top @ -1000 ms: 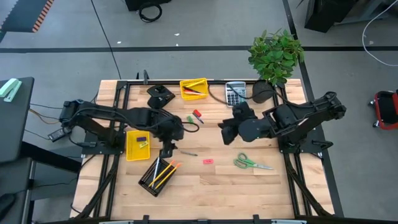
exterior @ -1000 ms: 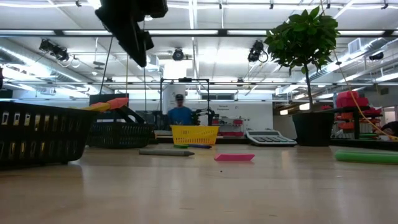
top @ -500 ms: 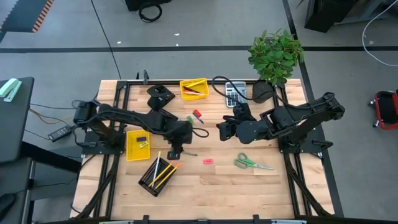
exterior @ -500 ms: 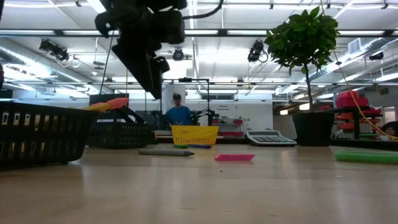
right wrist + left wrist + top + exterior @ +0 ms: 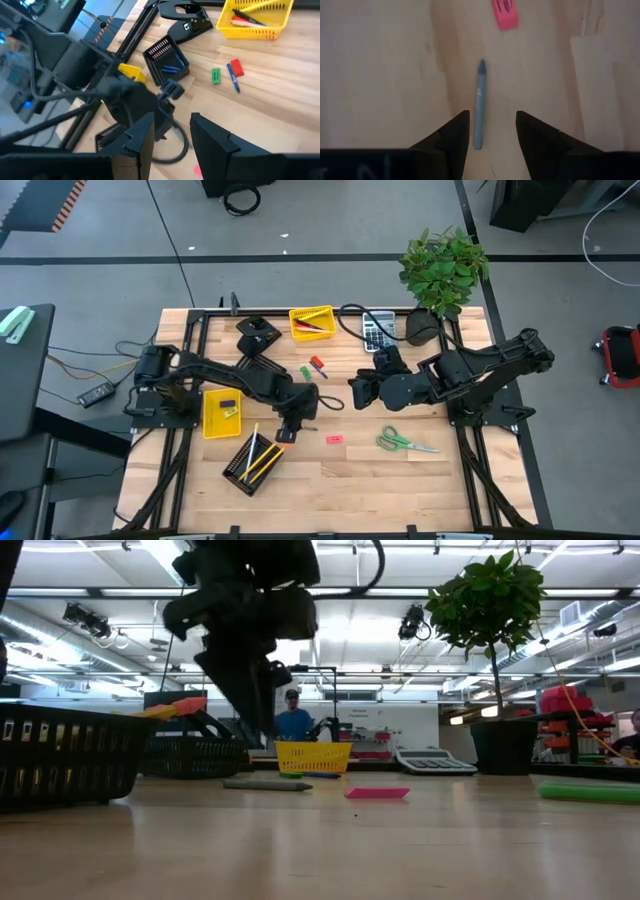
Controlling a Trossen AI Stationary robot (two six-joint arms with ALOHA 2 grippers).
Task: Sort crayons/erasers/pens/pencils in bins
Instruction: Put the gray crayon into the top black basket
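**Left hand lined up over the blue crayon**

Your left hand (image 5: 490,135) hangs open and empty, fingers straddling the blue crayon (image 5: 480,102) on the tabletop (image 5: 380,75). Its long axis runs straight ahead, toward the pink eraser (image 5: 505,12). The right hand (image 5: 358,393) waits, open, farther right.

A light wooden table top (image 5: 400,480) sits on a grey concrete floor (image 5: 320,220). At its far right corner stands a leafy green potted plant (image 5: 445,268) in a dark pot; beside it lies a grey calculator (image 5: 377,330). Green-handled scissors (image 5: 403,443) lie flat near the right side — well apart from the calculator. In the low view, a person in a blue top (image 5: 292,723) stands far back in the room.
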